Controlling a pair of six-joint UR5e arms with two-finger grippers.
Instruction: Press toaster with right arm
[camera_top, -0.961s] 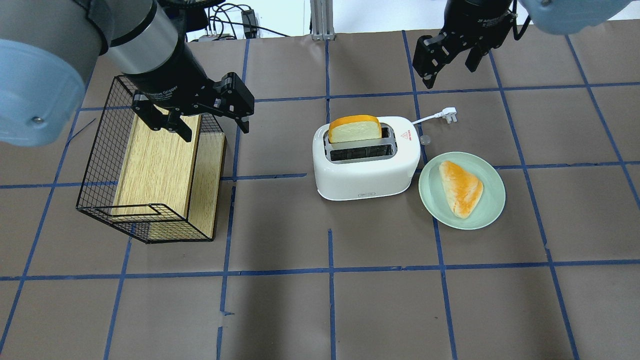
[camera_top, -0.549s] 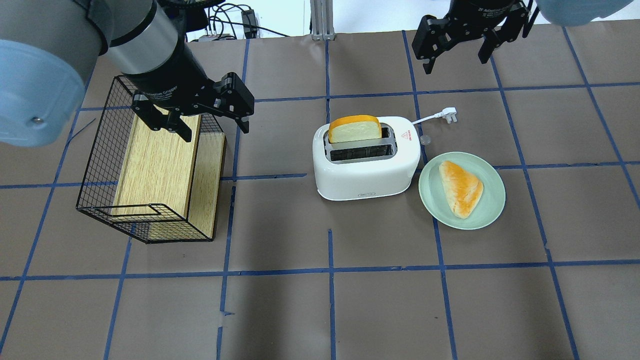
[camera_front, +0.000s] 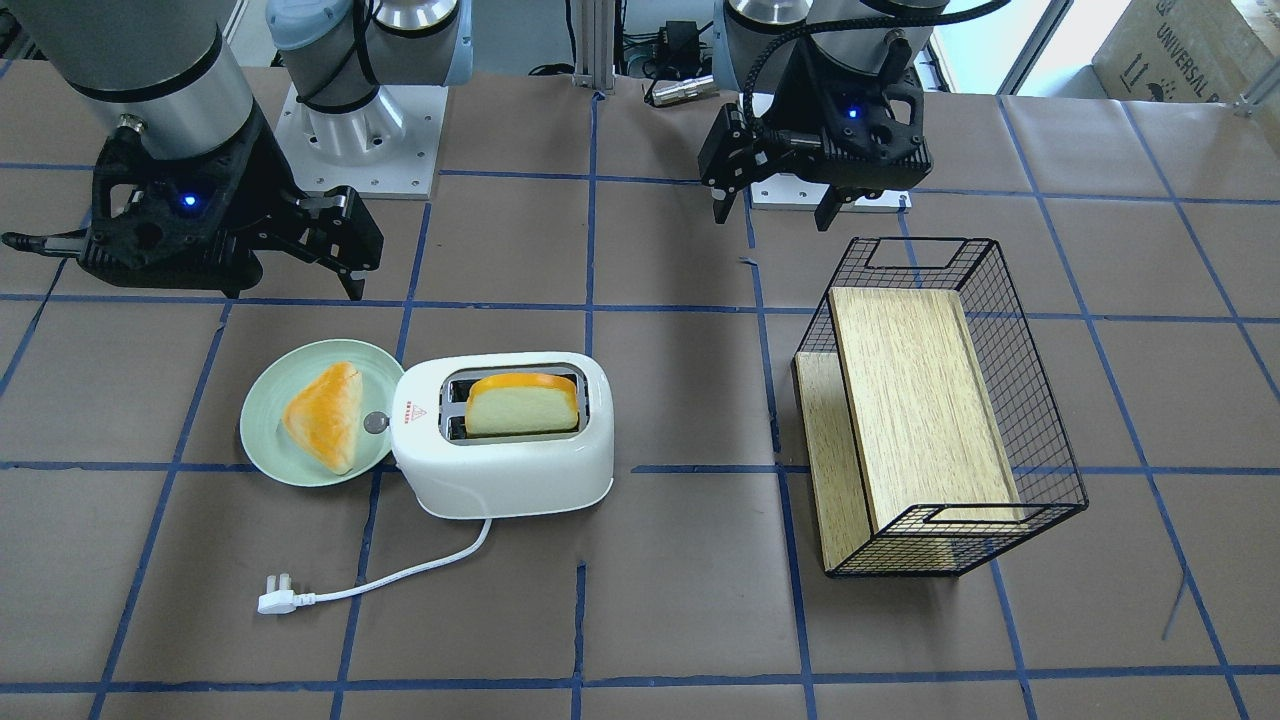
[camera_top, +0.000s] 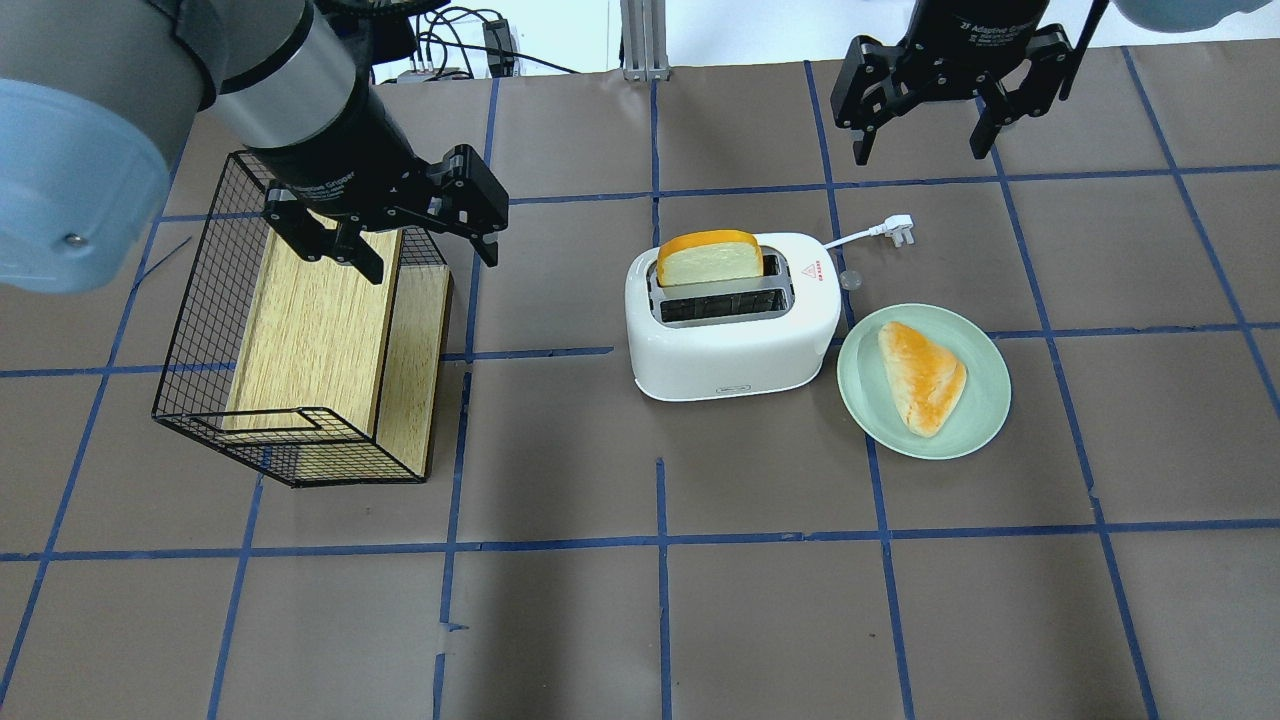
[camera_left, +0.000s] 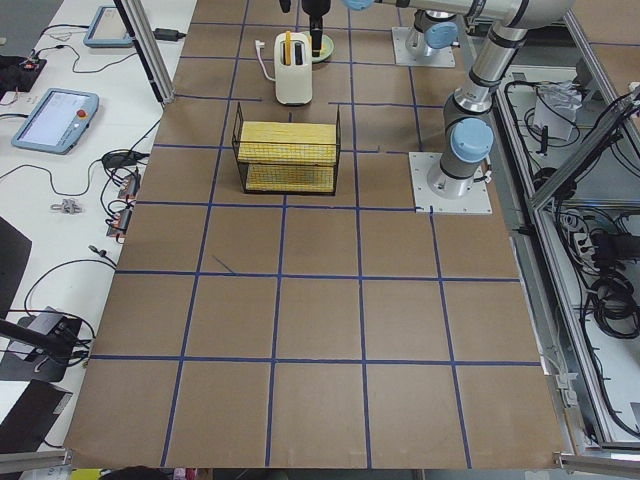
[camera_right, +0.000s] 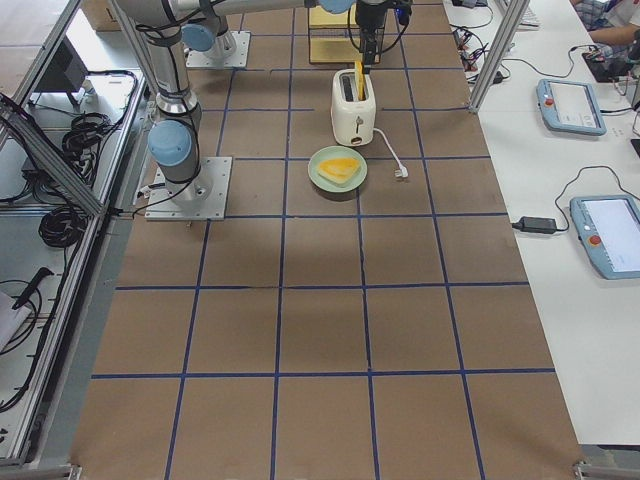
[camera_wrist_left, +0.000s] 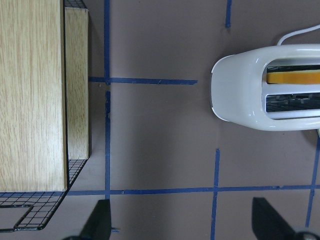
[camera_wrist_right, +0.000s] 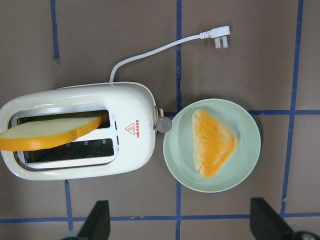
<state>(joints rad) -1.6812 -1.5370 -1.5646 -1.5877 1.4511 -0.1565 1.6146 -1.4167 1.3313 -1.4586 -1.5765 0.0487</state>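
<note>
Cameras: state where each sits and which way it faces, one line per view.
Overhead: behind the robot, looking forward-down on toaster; left gripper, right gripper show.
Front-facing: across the table, facing the robot; both grippers.
Exterior left: table's end, looking along it; left arm near.
Exterior right: opposite end; right arm near.
Left wrist: straight down on basket, toaster end; left fingertips.
Right wrist: straight down on toaster, plate; right fingertips.
Shared: toaster in all six.

Six views, toaster in all
</note>
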